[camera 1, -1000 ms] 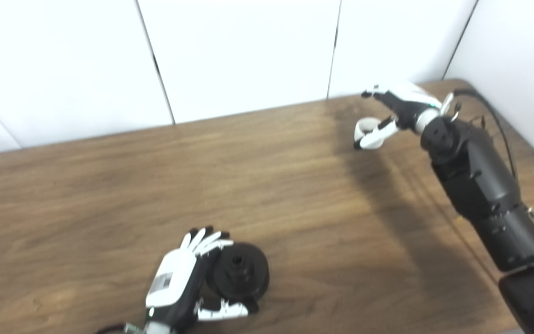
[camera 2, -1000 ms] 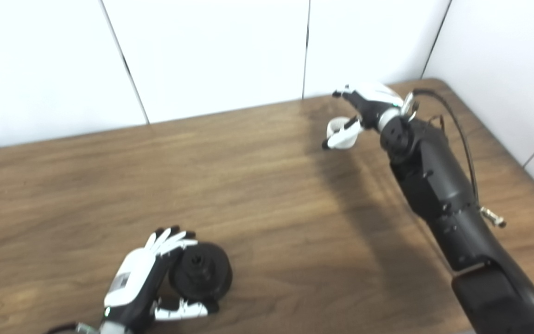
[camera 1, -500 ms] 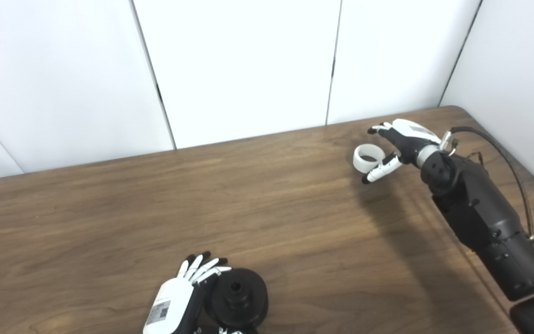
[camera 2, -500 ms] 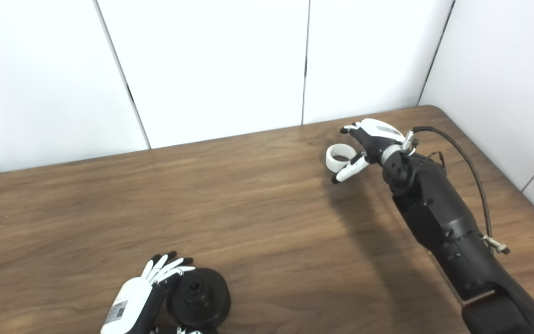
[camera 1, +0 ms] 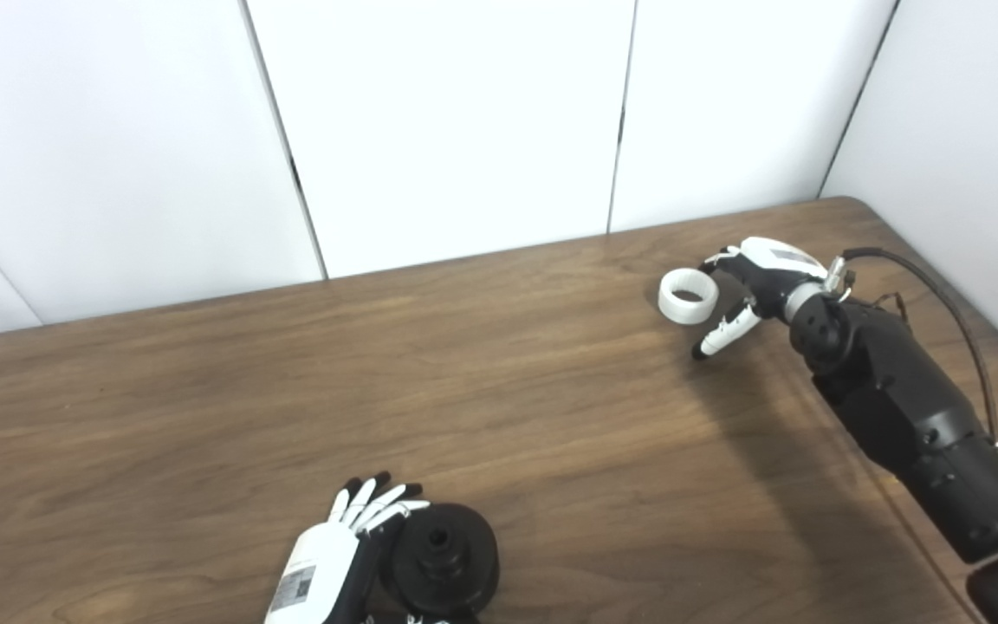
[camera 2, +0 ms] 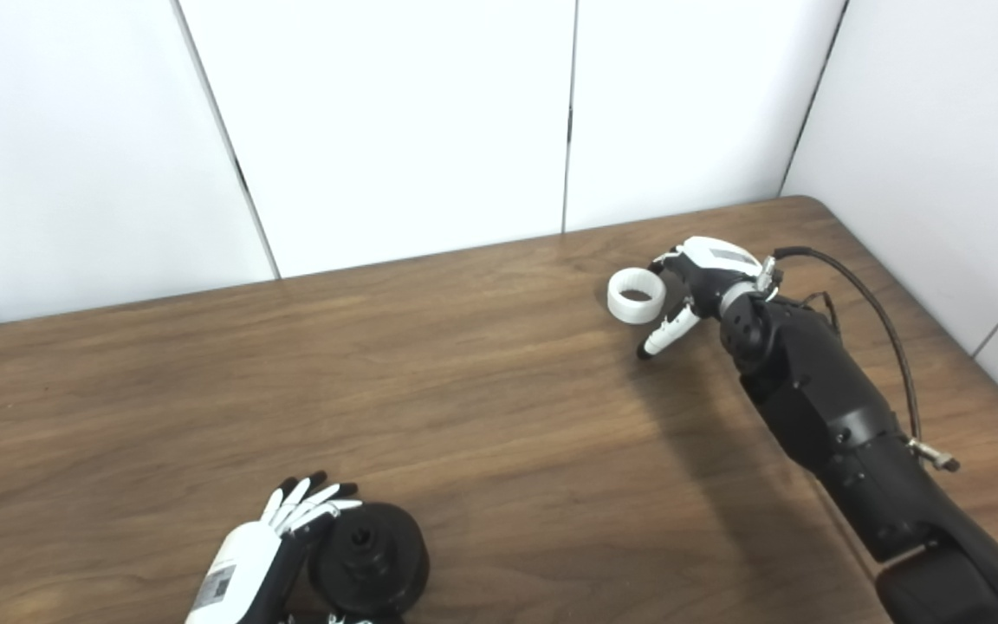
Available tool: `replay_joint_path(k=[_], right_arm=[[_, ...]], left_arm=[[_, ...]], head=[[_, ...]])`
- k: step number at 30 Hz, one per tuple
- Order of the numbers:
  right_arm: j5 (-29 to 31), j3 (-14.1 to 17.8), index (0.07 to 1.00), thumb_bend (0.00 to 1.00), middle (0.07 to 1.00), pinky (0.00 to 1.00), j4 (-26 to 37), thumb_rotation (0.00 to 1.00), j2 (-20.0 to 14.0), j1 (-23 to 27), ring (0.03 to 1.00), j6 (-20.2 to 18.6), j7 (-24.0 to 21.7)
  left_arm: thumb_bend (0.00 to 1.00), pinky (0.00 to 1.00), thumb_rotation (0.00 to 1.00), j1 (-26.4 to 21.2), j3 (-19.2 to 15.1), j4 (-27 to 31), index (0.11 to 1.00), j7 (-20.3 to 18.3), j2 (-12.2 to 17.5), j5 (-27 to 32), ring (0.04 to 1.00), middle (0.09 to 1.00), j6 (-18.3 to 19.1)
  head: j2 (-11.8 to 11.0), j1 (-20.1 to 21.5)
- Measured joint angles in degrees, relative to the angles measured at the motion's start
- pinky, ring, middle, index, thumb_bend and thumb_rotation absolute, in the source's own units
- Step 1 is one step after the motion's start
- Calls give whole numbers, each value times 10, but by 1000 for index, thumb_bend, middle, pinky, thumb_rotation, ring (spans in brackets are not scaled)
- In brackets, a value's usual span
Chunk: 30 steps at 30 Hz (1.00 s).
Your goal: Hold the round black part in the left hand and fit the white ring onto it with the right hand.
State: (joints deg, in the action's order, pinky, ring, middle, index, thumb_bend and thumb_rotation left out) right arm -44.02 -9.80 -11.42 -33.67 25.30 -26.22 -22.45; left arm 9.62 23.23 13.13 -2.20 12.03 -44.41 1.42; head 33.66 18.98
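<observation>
The table (camera 1: pixel 204 416) runs from the near edge to a wall (camera 1: pixel 456 121) at the far side, with another wall (camera 1: pixel 967 130) along its right edge. The part (camera 1: pixel 440 570) lies on the table at the near edge, a little left of centre. The left hand (camera 1: pixel 326 572) sits just left of the part, its fingers (camera 1: pixel 373 511) lying against the part's far left rim. The ring (camera 1: pixel 688 296) lies on the table at the far right, well apart from the part. The right hand (camera 1: pixel 754 282) is just right of the ring, fingers close by its right side, thumb (camera 1: pixel 720 334) pointing near and left. The right arm (camera 1: pixel 906 407) runs back to the near right corner.
</observation>
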Motion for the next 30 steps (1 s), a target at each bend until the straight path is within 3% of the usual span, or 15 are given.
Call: replay_joint_path(k=[19, 30], right_arm=[[17, -20, 839, 810, 964, 927, -12, 238, -4, 12, 999, 4, 12], [29, -22, 756, 795, 906, 903, -33, 172, 0, 17, 945, 40, 59]], left_arm=[[522, 1000, 66, 12, -4, 11, 483, -1, 3, -3, 964, 869, 1], [522, 1000, 68, 15, -5, 14, 483, -1, 3, -5, 963, 873, 1]], head=[[5, -6], [5, -7]])
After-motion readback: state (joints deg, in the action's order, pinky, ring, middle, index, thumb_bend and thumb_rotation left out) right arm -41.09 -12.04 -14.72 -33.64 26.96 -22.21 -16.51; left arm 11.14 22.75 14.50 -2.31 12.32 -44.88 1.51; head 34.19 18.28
